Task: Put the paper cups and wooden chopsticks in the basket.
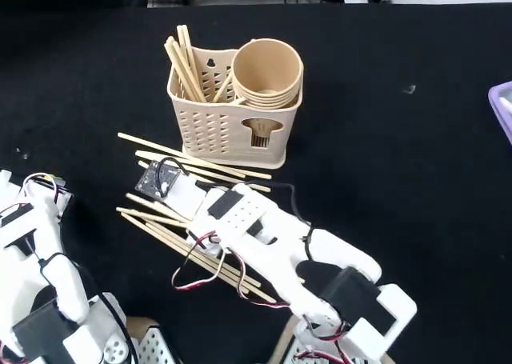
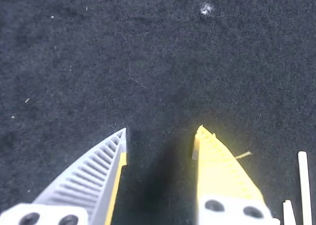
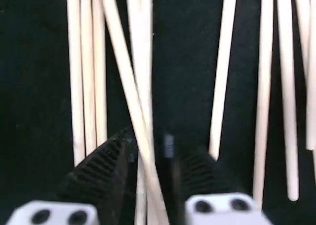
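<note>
— While you are hanging over the black table [image 1: 384, 180], what is your right gripper [image 3: 148, 142] doing?
— I am holding it low over the loose chopsticks [image 3: 223, 71]; its jaws are standing a narrow gap apart; two sticks are crossing through that gap; I cannot tell whether the pads are touching them, so I am not calling it a grip.
— Where is that sitting from above?
— My right arm [image 1: 272, 244] is stretching from the near edge toward the basket [image 1: 228, 132]; its tip is hovering over the sticks lying in front of the basket; some are lying near the front wall; others are running under my arm.
— Left side?
— My left gripper [image 2: 162, 133] is hanging wide open over the table, holding nothing; chopstick ends [image 2: 302, 180] are showing just beside its yellow finger [image 2: 217, 175]; my left arm [image 1: 36, 276] is sitting at the near left corner, well apart from the basket.
— Basket contents?
— The paper cups [image 1: 268, 72] are standing stacked and upright in one compartment; the stored chopsticks [image 1: 184, 60] are leaning in the other, poking above the rim.
— Anything else?
— A purple object [image 1: 502, 108] is showing at the table's right edge, well apart from the basket.
</note>
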You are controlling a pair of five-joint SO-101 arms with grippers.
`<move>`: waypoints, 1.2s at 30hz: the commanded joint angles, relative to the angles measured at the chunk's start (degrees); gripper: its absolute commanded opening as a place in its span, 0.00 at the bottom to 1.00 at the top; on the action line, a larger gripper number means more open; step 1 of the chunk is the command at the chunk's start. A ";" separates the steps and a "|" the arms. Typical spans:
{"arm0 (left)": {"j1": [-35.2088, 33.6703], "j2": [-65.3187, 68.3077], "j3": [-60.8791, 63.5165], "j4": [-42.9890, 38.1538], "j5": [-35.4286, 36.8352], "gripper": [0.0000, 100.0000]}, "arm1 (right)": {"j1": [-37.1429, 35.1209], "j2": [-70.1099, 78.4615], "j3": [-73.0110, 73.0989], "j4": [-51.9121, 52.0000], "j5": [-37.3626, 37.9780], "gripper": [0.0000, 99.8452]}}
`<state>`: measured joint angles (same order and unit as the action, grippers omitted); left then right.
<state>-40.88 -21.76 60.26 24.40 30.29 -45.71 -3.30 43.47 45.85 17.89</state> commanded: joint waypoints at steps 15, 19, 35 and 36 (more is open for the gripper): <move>0.31 -1.41 -1.80 -1.14 -0.70 0.22 | 0.44 -4.00 -0.57 0.79 0.53 0.01; 0.31 -1.41 -1.80 -1.14 -0.70 0.22 | 0.44 -4.00 -0.57 0.79 0.53 0.01; 0.31 -1.41 -1.80 -1.14 -0.70 0.22 | 0.44 -15.69 4.62 0.79 0.44 0.01; 0.31 -1.41 -1.80 -1.14 -0.70 0.22 | 0.44 -16.31 4.70 0.79 0.26 0.01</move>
<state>-40.88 -21.76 60.26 24.40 30.29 -45.63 -15.34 48.04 46.81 18.33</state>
